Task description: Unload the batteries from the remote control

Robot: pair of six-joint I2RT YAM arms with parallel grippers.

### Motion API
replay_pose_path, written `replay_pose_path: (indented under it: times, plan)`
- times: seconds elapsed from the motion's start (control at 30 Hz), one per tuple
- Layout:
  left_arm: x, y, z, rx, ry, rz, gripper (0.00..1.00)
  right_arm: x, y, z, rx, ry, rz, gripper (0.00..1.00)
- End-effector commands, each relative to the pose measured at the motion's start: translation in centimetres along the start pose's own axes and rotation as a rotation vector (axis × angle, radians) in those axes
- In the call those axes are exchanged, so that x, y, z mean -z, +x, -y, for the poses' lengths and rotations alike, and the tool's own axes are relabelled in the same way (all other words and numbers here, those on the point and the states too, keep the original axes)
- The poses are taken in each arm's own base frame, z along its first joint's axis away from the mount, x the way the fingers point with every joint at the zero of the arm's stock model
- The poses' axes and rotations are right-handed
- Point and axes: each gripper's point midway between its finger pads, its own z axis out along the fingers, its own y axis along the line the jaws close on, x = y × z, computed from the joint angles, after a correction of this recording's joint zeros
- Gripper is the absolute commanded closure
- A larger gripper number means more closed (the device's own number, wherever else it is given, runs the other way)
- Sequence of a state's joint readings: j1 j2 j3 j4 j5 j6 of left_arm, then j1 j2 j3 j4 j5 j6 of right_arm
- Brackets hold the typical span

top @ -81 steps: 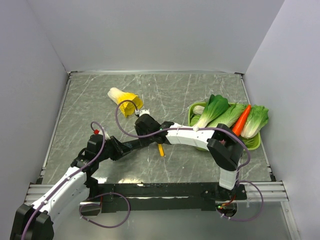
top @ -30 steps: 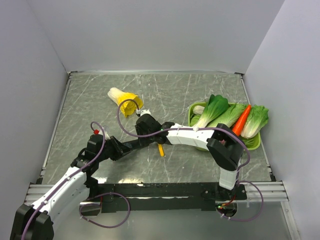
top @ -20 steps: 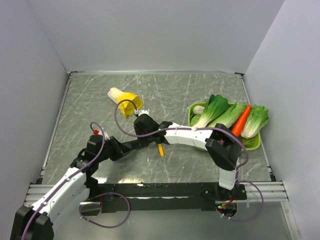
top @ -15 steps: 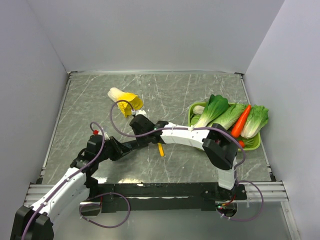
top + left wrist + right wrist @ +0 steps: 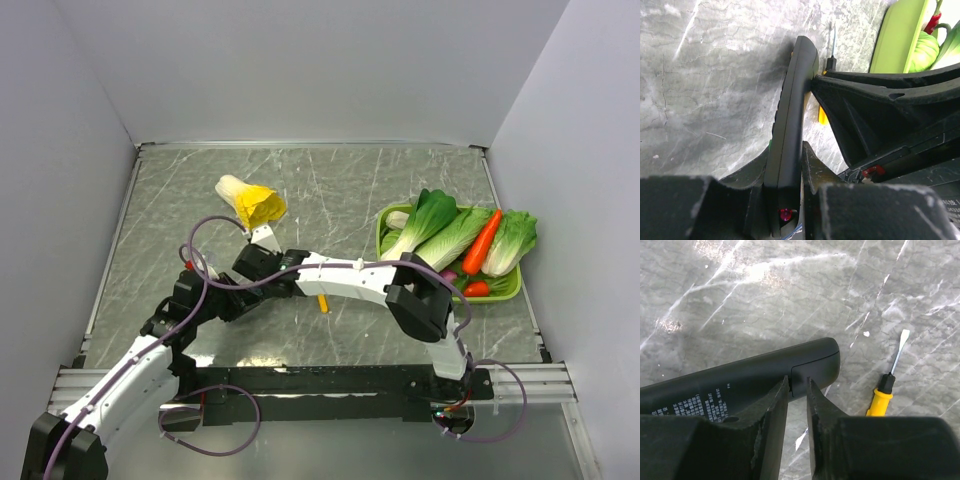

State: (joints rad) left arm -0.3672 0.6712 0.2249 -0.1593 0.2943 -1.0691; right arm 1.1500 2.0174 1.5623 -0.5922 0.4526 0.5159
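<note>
The remote control [image 5: 790, 115] is a slim black bar held on edge between my left gripper's fingers [image 5: 812, 165]. My left gripper [image 5: 230, 298] is shut on its near end. In the right wrist view the remote's back [image 5: 740, 380] shows printed text and a cover seam near its rounded end. My right gripper [image 5: 797, 386] has its jaws nearly closed with a narrow gap, tips resting on that cover's edge and holding nothing. It shows in the top view [image 5: 260, 265] right beside my left gripper. The batteries are hidden.
A yellow-handled screwdriver [image 5: 884, 390] lies on the table just beyond the remote's end, and shows in the top view [image 5: 322, 301]. A yellow cabbage [image 5: 250, 200] lies behind the grippers. A green tray [image 5: 505, 290] of vegetables stands at the right.
My right gripper has slid left along the remote towards my left gripper. The left arm and the remote have stayed put.
</note>
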Motion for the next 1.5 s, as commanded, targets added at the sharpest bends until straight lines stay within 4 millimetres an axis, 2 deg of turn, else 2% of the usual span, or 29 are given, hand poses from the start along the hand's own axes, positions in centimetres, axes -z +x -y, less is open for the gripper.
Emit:
replay_pose_path:
  times: [0.0, 0.2, 0.47, 0.93, 1.47]
  plan:
    - [0.1, 0.6, -1.8, -0.004, -0.072, -0.017, 0.99, -1.6, 4.0, 2.5, 0.084, 0.129, -0.116, 0.73]
    - [0.1, 0.6, -1.8, -0.003, -0.076, -0.015, 0.99, -1.6, 4.0, 3.3, 0.102, 0.179, -0.109, 0.76]
    - [0.1, 0.6, -1.8, 0.001, -0.08, -0.014, 0.99, -1.4, 3.5, 2.8, 0.127, 0.194, -0.09, 0.78]
    - [0.1, 0.6, -2.2, 0.003, -0.099, -0.012, 0.99, -0.4, 2.8, 4.9, 0.174, 0.345, -0.075, 0.8]
    - [0.1, 0.5, -2.5, 0.008, -0.119, -0.005, 0.99, 0.5, 1.4, 5.0, 0.195, 0.403, -0.037, 0.81]
